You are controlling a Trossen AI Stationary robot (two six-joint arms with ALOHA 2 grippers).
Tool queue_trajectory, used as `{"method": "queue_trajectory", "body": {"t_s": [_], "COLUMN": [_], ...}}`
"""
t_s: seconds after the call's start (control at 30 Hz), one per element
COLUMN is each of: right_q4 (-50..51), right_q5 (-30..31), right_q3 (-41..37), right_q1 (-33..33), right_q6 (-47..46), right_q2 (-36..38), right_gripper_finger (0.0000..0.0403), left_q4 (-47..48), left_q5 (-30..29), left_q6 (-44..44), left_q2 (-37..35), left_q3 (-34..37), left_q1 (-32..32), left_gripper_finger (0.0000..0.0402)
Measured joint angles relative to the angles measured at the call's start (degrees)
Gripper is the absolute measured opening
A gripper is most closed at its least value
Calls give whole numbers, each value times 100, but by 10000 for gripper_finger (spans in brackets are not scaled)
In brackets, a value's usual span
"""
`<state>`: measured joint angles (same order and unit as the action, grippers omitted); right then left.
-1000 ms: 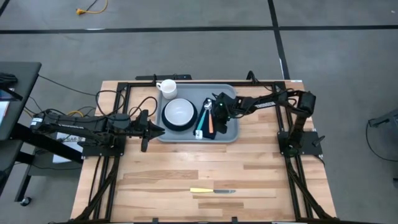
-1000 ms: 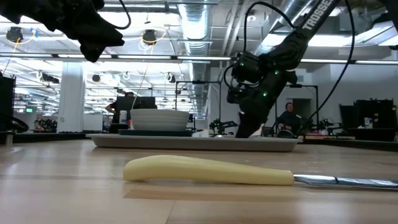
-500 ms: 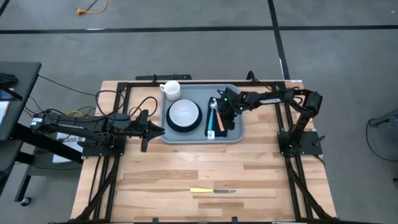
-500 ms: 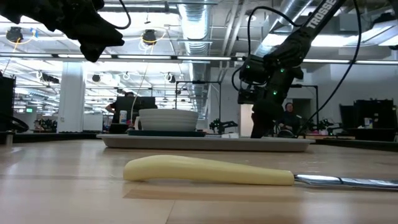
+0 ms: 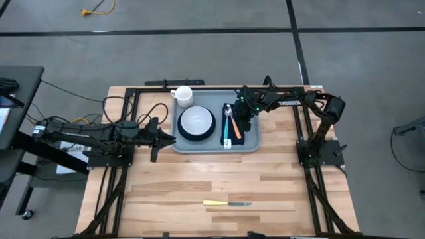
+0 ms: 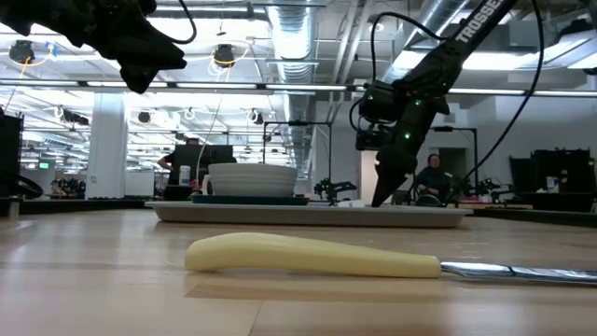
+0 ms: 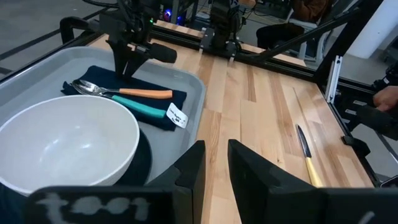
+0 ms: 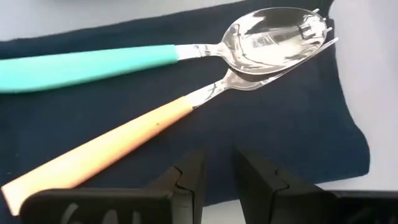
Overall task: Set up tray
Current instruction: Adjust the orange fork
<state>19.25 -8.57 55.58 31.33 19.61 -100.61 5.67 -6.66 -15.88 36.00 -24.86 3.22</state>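
High view: the tray (image 5: 252,143) sits at the far middle of the counter (image 5: 199,179), carrying a white bowl (image 5: 196,121) and a navy napkin (image 5: 238,130) with two utensils. The right gripper (image 5: 243,121) hangs over that napkin, jaws narrowly apart, holding nothing. The left gripper (image 5: 170,139) waits just beside the tray's left edge, jaws slightly apart. A yellow-handled knife (image 5: 227,204) lies well nearer.

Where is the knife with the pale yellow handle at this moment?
In the high view, the knife with the pale yellow handle lies alone on the wooden table, near its front edge, well apart from the large grey-blue tray at the far side.
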Motion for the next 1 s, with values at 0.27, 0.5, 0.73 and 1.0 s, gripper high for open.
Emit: {"method": "queue_trajectory", "body": {"t_s": [0.27, 0.5, 0.73, 1.0], "right_q4": [49, 57, 521, 450], "right_q5": [-26, -5, 526, 594], "right_q3": [254, 426, 428, 428], "right_q1": [-252, -358, -396, -661], "right_q6": [-929, -2248, -2481, -2675], "right_q2": [3, 12, 7, 5], "right_gripper_finger": [70, 74, 102, 146], "left_q4": [0, 2, 2, 2], "left_q5": [0, 0, 3, 35], "left_q6": [8, 26, 24, 22], "left_q2": [0, -1, 0, -1], "left_q3": [0, 0, 0, 0], "left_q1": [0, 0, 0, 0], "left_gripper_finger": [57, 57, 57, 57]}}
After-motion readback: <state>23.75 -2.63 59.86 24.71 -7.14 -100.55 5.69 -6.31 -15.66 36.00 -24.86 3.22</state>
